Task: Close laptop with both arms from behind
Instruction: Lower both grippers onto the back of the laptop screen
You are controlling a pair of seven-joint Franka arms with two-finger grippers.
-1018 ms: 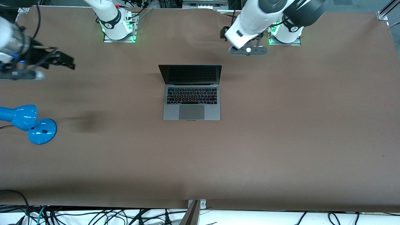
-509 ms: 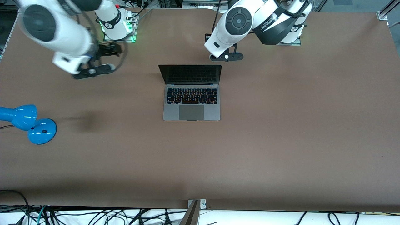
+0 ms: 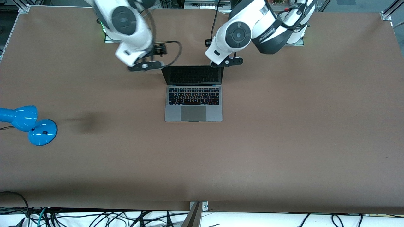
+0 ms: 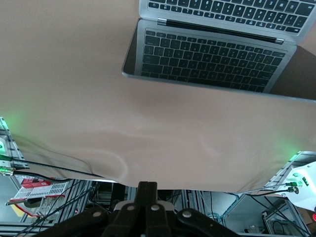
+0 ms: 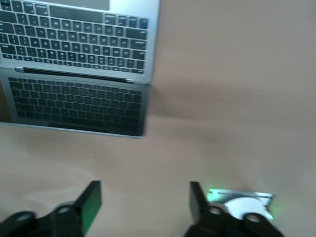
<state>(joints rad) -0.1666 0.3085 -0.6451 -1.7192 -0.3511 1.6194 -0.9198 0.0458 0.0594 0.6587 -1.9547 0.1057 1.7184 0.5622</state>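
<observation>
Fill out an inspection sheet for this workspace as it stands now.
Surface: brown table, a dark smudge near the lamp.
Job's things: laptop open, screen dark and upright.
Clutter: blue desk lamp toward the right arm's end.
Grippers: left gripper shut, over the table by the lid's top edge; right gripper open, over the table by the lid's other top corner.
Cables: a black cable loops off the right wrist.
Surroundings: cable tangle under the table's near edge.
</observation>
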